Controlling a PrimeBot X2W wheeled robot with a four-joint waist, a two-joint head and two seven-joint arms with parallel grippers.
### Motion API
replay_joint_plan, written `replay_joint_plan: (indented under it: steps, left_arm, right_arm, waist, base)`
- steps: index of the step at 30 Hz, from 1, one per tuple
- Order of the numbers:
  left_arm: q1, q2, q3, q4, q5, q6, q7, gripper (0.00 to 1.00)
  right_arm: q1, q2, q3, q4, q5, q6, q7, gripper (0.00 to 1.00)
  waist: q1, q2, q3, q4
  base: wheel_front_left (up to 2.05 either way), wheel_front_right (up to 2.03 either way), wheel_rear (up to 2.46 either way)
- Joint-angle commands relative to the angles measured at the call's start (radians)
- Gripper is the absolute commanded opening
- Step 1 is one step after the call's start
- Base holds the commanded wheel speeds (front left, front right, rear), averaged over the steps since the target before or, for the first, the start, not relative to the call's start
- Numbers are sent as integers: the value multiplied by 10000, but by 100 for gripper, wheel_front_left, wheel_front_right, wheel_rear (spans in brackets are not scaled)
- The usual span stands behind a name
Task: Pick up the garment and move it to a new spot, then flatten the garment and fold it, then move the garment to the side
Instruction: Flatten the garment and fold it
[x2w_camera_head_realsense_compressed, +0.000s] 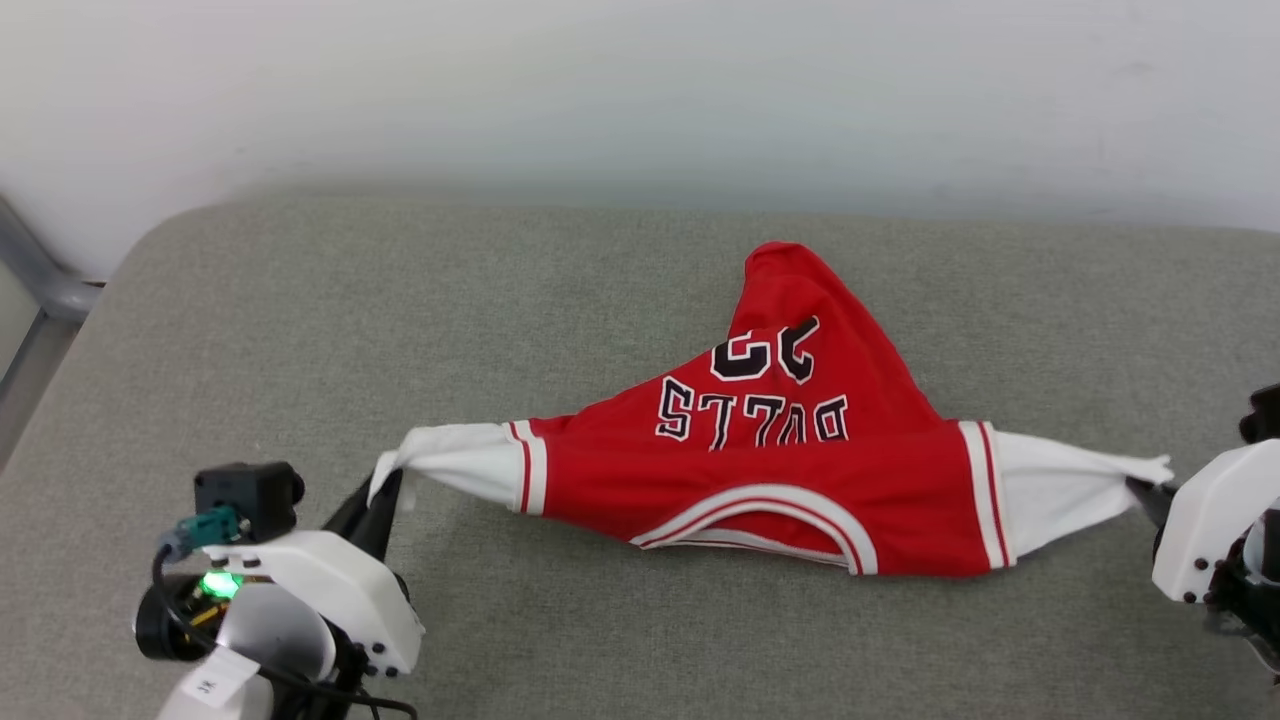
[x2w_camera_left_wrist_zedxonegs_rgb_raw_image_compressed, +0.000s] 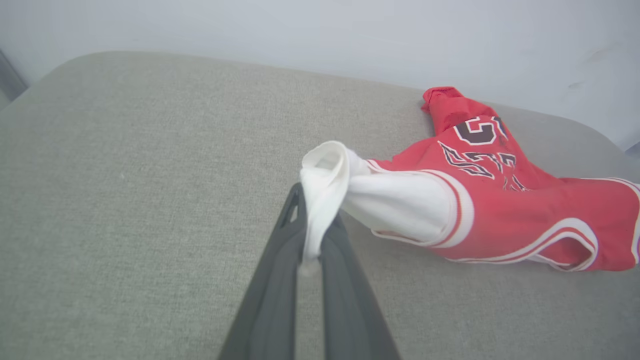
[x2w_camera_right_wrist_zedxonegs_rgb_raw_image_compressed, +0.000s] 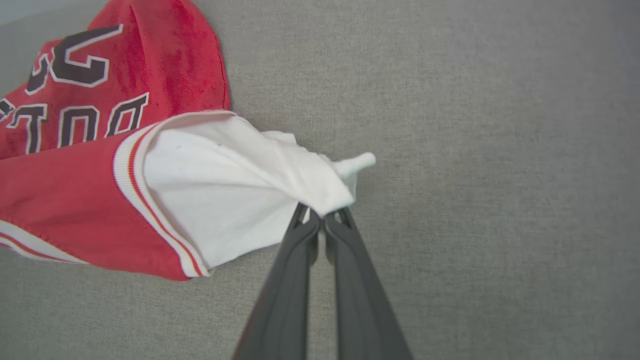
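Red "BULLS" 23 jersey (x2w_camera_head_realsense_compressed: 760, 470) at centre of grey cushion (x2w_camera_head_realsense_compressed: 300, 330), lettering upside down, pulled taut 9-to-3, hem peaked at 12. Left wrist view shows the cuff curled over my fingertips; right wrist view shows a cloth tip poking past the pinch. Left gripper (x2w_camera_head_realsense_compressed: 388, 492) at 8 clenched on left sleeve (x2w_camera_head_realsense_compressed: 455, 462). Right gripper (x2w_camera_head_realsense_compressed: 1146, 494) at 4 clenched on right sleeve (x2w_camera_head_realsense_compressed: 1060, 490).

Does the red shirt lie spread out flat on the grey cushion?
No, the garment is bunched to a narrow point at its far end, while the left claw and right claw pinch its two ends.
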Motion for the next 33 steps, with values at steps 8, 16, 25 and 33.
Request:
replay_joint_plan:
  steps: [8, 16, 25, 33]
  left_arm:
    - [-1439, 543, 390, -607, 304, -76, -258, 0]
    - [-4069, 529, 412, 3, 355, -361, -394, 0]
    - [-7497, 94, 322, 2311, 376, -884, -1325, 0]
    - [-10483, 332, 130, 4859, 625, -1607, -2022, 0]
  right_arm:
    - [-201, 258, -341, -2946, -666, -5, -321, 0]
    - [-2148, 521, -507, -3582, -1496, -5, -1038, 0]
    - [-5103, 395, -121, -2321, -2079, -7, -2045, 0]
    - [-8162, 344, 469, -308, -2313, -7, -2893, 0]
  waist:
    - [0, -1, -308, -380]
    - [0, -1, -74, -569]
    - [0, -1, 1127, -640]
    - [0, -1, 2343, -765]
  base:
    - [0, 0, 0]
    - [0, 0, 0]
    - [0, 0, 0]
    - [0, 0, 0]
